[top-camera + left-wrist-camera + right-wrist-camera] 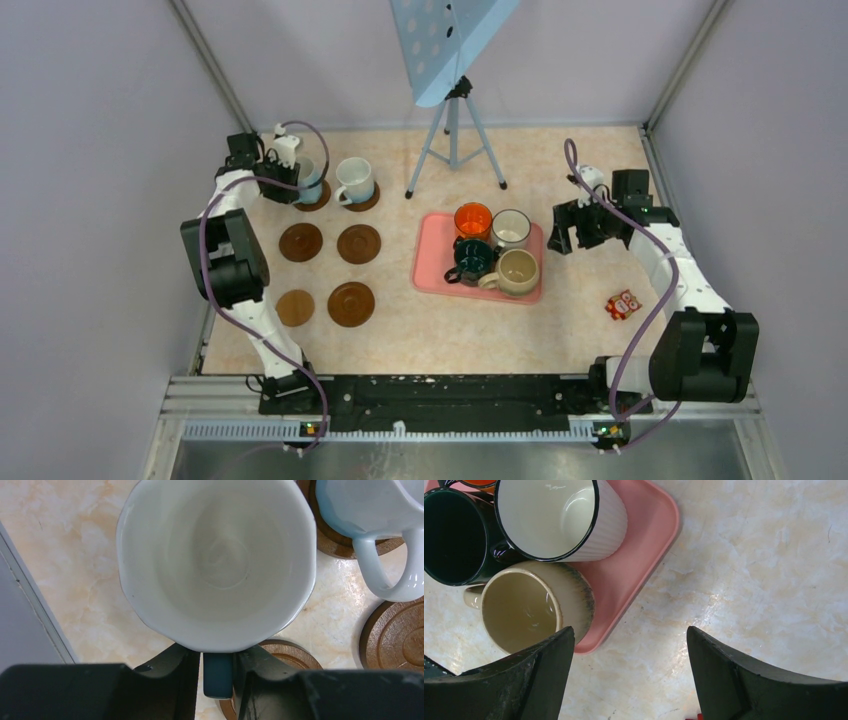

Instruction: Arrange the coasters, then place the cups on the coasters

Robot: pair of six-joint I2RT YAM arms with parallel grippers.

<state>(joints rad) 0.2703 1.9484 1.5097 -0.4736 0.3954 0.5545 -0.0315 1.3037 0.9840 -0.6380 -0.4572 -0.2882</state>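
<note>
Six brown coasters lie in two columns at the left. A white cup (308, 178) (217, 560) stands on the far-left coaster (314, 199) (287, 654). My left gripper (282, 180) (218, 655) brackets its dark handle (218, 672), jaws narrowly parted, with a sliver of gap on the left side. A second white cup (354, 180) (370, 510) sits on the neighbouring coaster (364, 200). Four coasters are bare, among them a lighter tan one (295, 307). The orange (472, 219), dark-rimmed white (511, 228) (554, 515), dark green (470, 258) and beige (517, 271) (524, 610) cups stand on the pink tray (432, 262). My right gripper (561, 230) (630, 645) hangs open and empty beside the tray's right edge.
A tripod (455, 130) carrying a blue perforated board (445, 40) stands at the back centre. A small red-and-white object (622, 304) lies on the table at the right. Grey walls close in both sides, and a metal rail (450, 400) runs along the near edge.
</note>
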